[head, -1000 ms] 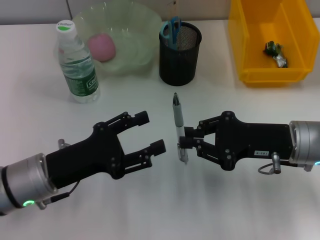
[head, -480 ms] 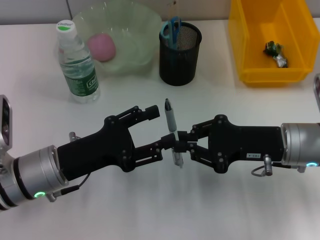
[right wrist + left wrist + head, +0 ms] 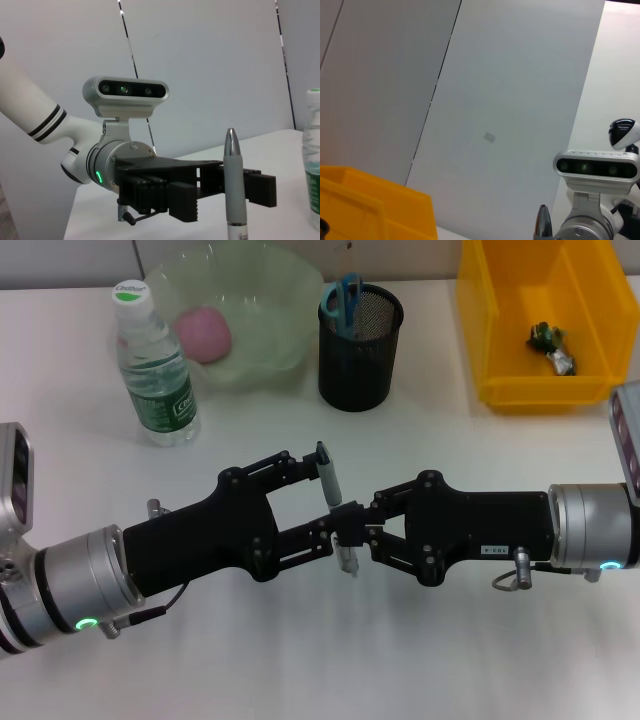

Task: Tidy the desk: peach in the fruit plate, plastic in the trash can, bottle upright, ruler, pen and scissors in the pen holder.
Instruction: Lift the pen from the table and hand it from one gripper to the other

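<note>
On the white worktop [image 3: 420,660], the two arms meet near the middle for a handover. The right tool [image 3: 352,532] pinches the pen [image 3: 333,502] low, leaving its upper barrel free between the left tool's [image 3: 322,502] spread fingers, not yet closed.

Pen [image 3: 334,506]: midsection hidden between the two end effectors in the head view; lower end cut off in the right wrist view. Scissors [image 3: 342,301]: blades concealed inside the mesh pen holder [image 3: 360,348]. Yellow bin [image 3: 541,325]: top edge cropped; contents too small to be identified.
</note>
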Robot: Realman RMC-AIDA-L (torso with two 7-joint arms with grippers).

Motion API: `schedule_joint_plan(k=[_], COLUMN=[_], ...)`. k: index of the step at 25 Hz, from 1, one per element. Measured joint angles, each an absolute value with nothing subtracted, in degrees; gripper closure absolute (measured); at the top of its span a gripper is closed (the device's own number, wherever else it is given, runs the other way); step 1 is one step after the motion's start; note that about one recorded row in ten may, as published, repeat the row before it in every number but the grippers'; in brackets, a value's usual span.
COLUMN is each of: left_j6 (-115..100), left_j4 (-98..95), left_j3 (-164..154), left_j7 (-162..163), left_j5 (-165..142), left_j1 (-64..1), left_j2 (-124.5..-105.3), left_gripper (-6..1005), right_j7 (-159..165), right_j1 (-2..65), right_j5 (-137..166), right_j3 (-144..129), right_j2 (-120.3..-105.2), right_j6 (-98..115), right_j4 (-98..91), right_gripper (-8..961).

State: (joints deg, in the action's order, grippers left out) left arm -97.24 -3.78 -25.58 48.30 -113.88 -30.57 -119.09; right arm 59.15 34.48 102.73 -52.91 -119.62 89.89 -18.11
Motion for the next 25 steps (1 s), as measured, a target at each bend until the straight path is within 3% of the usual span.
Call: schedule_joint_plan(k=[8, 12, 17, 25], left_j6=[-97.4, -97.4, -97.3, -96.2], left_j4=[-3.8, -3.6, -2.9, -2.4], left_j3=[-25.6, -25.6, -25.6, -25.6], left_j7=[48.7, 48.8, 48.9, 49.0], left_j5=[-113.9, -113.9, -113.9, -113.9], left_j1=[-30.8, -31.1, -31.5, -32.2], left_j2=[-119.09, -119.08, -119.09, -119.09], left_gripper=[394, 431, 614, 684], right_j7=[59.1, 59.1, 59.1, 59.1], right_j1=[34.6, 34.6, 34.6, 34.6], right_j5=[102.9, 103.0, 103.1, 103.2], right_j3=[-52.9, -52.9, -52.9, -52.9], right_j2=[-119.55, -119.52, -119.53, -119.50], right_j6=[89.9, 89.9, 90.0, 89.9], right_j4=[-18.1, -18.1, -18.2, -18.3], right_gripper=[758, 754, 748, 738])
